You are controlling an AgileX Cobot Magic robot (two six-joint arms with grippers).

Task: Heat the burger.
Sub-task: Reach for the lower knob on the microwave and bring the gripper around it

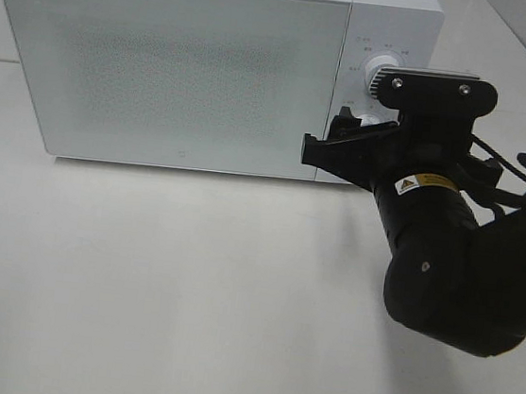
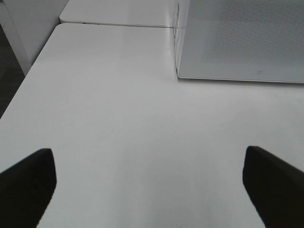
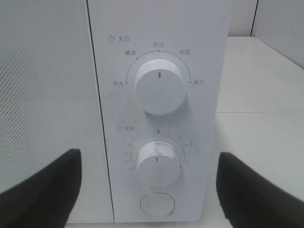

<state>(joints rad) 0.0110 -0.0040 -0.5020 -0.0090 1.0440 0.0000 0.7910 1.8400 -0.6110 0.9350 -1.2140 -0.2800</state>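
left end effector (image 2: 148,164): released, fingers spread wide, nothing between them; hung over bare table (image 2: 109,109), off the microwave's left front corner
microwave (image 1: 164,62): white box at the back of the table, front facing the arms
door (image 1: 171,82): shut flush; dotted window showed nothing of the inside
burger: not seen in any view; not on the visible table and not in either end effector; judged to be behind the shut door, cannot confirm
power knob (image 3: 158,86): upper dial on the right-hand panel, red mark pointed straight up at the middle setting
timer knob (image 3: 158,163): lower dial, straight below the power knob; mark looked vertical, exact setting too small to read
round button (image 3: 157,204): just below the timer knob, at the panel's bottom edge
right end effector (image 3: 149,160): released, fingers wide apart and empty; faced the panel square on, one finger either side of the timer knob, no contact visible
key relation: timer knob lay dead ahead of the right end effector, between its fingers; knob axis ran straight out of the panel along the approach line
nearer arm: right, by far; left sat well apart at the door's far side
next move, judged: ease forward, close on the timer knob, twist to set time
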